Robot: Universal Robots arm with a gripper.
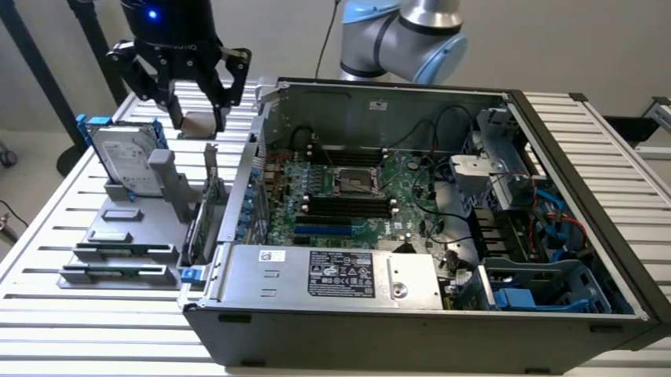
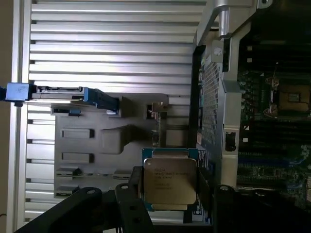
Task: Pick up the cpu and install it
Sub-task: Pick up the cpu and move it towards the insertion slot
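- Silver-grey metal tops the cpu, a flat square chip with a thin green rim and faint print on its lid. It is clamped between the two dark fingers of the claw.
- In the exterior view, the claw hangs above the slatted white table. The cpu is gripped at its tips, clear of everything beneath.
- A grey fixture tray lies on the table below the claw, a little toward the exterior view's left.
- A hard drive in a blue bracket stands upright at the tray's far end, near the claw and lower than it.
- The open computer case sits just beside the claw, on the exterior view's right. Its side wall rises close to the claw's fingers.
- Inside the case is the motherboard's metal-framed socket, also seen from the wrist. It lies well apart from the claw, lower and toward the exterior view's right.
- A labelled power-supply box fills the case's near edge, farther from the claw than the socket.
- The arm's blue-capped joint stands behind the case, to the exterior view's right of the claw.
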